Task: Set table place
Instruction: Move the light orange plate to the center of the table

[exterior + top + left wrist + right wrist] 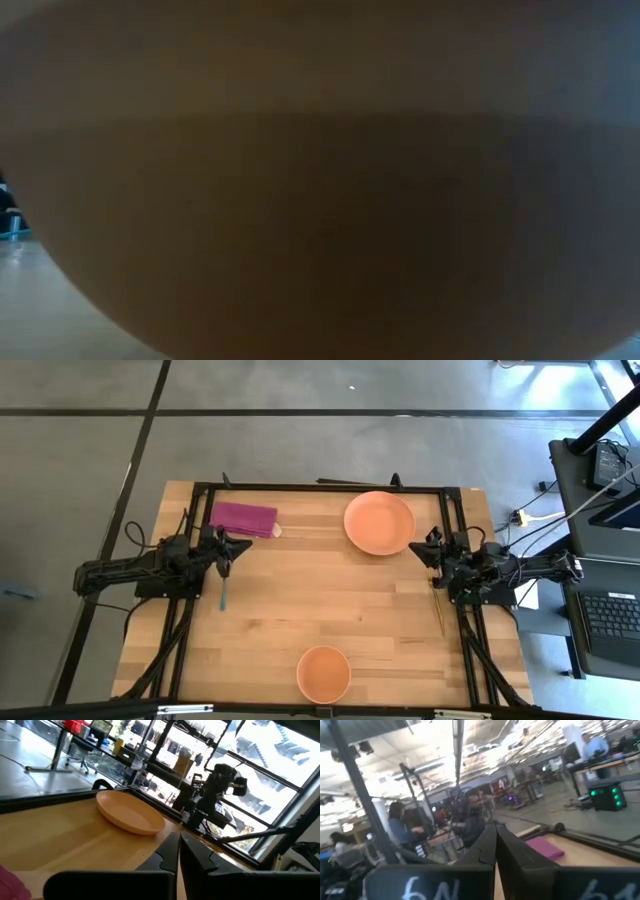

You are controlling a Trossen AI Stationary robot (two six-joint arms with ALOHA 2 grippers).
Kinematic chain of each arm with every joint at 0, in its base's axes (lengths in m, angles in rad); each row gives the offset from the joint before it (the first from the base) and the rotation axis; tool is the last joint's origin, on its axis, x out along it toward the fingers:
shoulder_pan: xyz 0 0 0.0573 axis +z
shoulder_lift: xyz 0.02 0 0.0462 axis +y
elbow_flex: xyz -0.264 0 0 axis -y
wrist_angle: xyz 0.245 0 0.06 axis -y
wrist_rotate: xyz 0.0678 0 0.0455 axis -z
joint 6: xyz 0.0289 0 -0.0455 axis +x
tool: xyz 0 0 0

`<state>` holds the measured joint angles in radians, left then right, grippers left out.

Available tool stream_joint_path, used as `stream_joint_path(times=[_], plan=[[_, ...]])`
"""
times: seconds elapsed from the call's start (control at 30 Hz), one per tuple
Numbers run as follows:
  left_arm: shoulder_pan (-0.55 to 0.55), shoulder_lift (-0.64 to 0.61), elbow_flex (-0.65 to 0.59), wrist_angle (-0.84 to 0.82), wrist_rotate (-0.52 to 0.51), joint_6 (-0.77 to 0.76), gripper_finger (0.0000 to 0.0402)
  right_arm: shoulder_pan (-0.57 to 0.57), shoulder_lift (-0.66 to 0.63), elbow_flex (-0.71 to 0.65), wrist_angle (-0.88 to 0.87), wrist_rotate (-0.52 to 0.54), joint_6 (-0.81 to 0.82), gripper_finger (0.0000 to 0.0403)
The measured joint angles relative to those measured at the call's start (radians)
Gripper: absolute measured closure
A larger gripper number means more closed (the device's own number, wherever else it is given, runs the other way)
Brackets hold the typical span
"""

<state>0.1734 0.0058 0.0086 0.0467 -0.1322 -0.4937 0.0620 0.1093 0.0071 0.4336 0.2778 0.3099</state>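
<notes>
An orange plate (379, 522) lies on the light-wood table (330, 595) at the far right; it also shows in the left wrist view (131, 813). An orange bowl (324, 673) stands at the near edge and fills the low view (320, 200). A magenta napkin (243, 517) lies flat at the far left. A thin blue utensil (224, 593) lies by the left arm. A thin pale utensil (441, 615) lies by the right rail. My left gripper (238, 547) is shut and empty, above the table's left side (179, 845). My right gripper (424, 550) is shut and empty at the right side (495, 840).
A black rail frame (320, 487) edges the table. The napkin shows past the right gripper in the right wrist view (543, 847). People stand in the room beyond the table (399, 827). A desk with a laptop (608, 615) stands to the table's right.
</notes>
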Motion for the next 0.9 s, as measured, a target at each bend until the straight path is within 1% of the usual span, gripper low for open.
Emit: stream_joint_path(times=[0.17,0.27,0.3,0.37,0.47,0.53,0.63,0.7,0.9], plan=[[-0.011,0.0,0.0,0.041,0.003,0.055,0.04,0.0,0.0,0.0,0.036,0.009,-0.003,0.0393],[-0.01,0.0,0.0,0.069,0.003,0.093,0.0396,0.0,0.0,0.0,0.041,0.058,-0.018,0.0393],[-0.01,0.0,0.0,0.076,0.003,0.086,0.0395,0.0,0.0,0.0,0.041,0.071,-0.026,0.0393],[-0.01,0.0,0.001,0.072,0.016,0.015,0.0393,0.0,0.0,0.0,0.042,0.079,-0.024,0.0393],[-0.01,0.0,0.001,0.035,0.06,-0.073,0.0393,0.0,0.0,0.0,0.079,0.081,0.0,0.0393],[-0.01,0.0,0.001,0.006,0.081,-0.078,0.0396,-0.001,0.0,0.0,0.112,0.093,0.006,0.0393],[-0.01,0.001,0.001,-0.037,0.107,-0.08,0.04,-0.001,-0.001,0.0,0.164,0.083,0.086,0.0393],[-0.01,0.0,0.001,-0.036,0.14,-0.076,0.04,-0.001,-0.001,0.0,0.177,0.086,0.105,0.0393],[-0.011,0.0,0.001,-0.035,0.151,-0.025,0.0388,-0.001,0.0,0.0,0.188,0.223,0.124,0.0393]])
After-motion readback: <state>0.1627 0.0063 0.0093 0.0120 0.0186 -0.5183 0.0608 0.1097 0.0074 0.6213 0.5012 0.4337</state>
